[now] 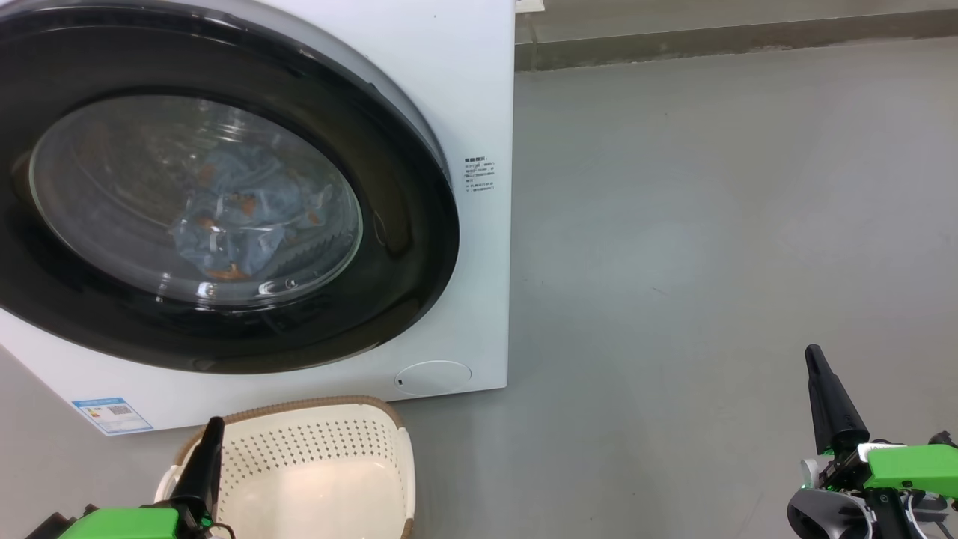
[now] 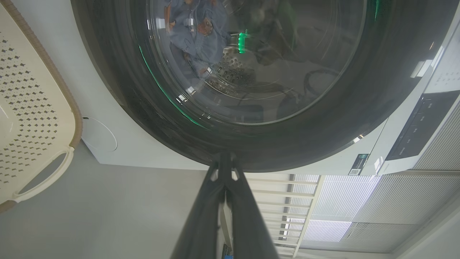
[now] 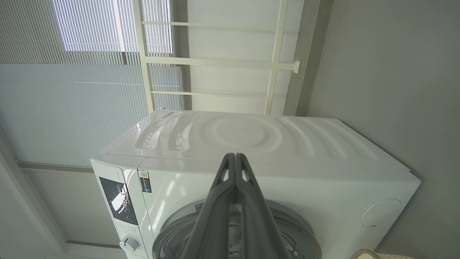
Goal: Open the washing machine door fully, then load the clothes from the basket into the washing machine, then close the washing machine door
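The washing machine door [image 1: 408, 224], with its glossy black rim and glass bowl, lies flat against the white washing machine [image 1: 464, 82]. Blue clothes with orange prints [image 1: 239, 217] show through the glass inside the drum, and also in the left wrist view [image 2: 194, 32]. The cream basket [image 1: 322, 442] stands on the floor below the door, and its visible inside holds nothing. My left gripper [image 1: 213, 427] is shut at the basket's left rim, its tip just below the door rim [image 2: 323, 144]. My right gripper [image 1: 812, 352] is shut over bare floor, far to the right, pointing at the machine [image 3: 287, 144].
Grey floor [image 1: 711, 224] stretches to the right of the machine up to a wall base [image 1: 733, 41]. A round white flap [image 1: 432, 376] and a blue label sticker [image 1: 112, 414] mark the machine's lower front. The control panel [image 3: 118, 201] and window blinds [image 3: 72, 108] are in the right wrist view.
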`<state>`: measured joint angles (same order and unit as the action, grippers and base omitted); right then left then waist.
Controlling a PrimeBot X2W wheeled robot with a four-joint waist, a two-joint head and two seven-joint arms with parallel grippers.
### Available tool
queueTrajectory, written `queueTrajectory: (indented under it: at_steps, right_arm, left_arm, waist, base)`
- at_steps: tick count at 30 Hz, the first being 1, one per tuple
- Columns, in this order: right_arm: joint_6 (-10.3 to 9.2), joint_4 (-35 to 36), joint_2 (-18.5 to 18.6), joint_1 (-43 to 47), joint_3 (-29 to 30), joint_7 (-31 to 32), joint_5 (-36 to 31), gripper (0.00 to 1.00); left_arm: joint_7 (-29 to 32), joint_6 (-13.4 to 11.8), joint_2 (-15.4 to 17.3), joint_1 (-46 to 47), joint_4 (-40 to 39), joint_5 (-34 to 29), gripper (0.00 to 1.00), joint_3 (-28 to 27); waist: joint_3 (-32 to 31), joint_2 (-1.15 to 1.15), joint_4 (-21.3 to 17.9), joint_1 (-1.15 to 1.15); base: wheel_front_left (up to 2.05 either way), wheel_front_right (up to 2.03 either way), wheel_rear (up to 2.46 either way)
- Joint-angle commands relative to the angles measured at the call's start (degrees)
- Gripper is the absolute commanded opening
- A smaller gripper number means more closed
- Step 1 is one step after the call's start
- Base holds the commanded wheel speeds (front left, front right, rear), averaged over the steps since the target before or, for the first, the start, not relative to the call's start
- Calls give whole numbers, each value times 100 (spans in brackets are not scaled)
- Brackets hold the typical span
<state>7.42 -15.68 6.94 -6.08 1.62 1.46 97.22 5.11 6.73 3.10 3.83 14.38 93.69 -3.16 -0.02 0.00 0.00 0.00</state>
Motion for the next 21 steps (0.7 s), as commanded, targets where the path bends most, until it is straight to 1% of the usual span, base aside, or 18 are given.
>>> queueTrajectory:
  at_steps: [1, 21]
  right_arm:
    - [7, 166, 33, -33, -97, 34, -1, 0]
    - [7, 166, 30, -34, -93, 37, -4, 0]
  left_arm:
    - [26, -22, 81, 252, -118, -38, 0, -205]
    - [35, -23, 72, 253, -118, -47, 0, -216]
  waist:
    - [0, 0, 0, 0]
    - [0, 0, 0, 0]
  base:
    - [0, 0, 0]
    - [0, 0, 0]
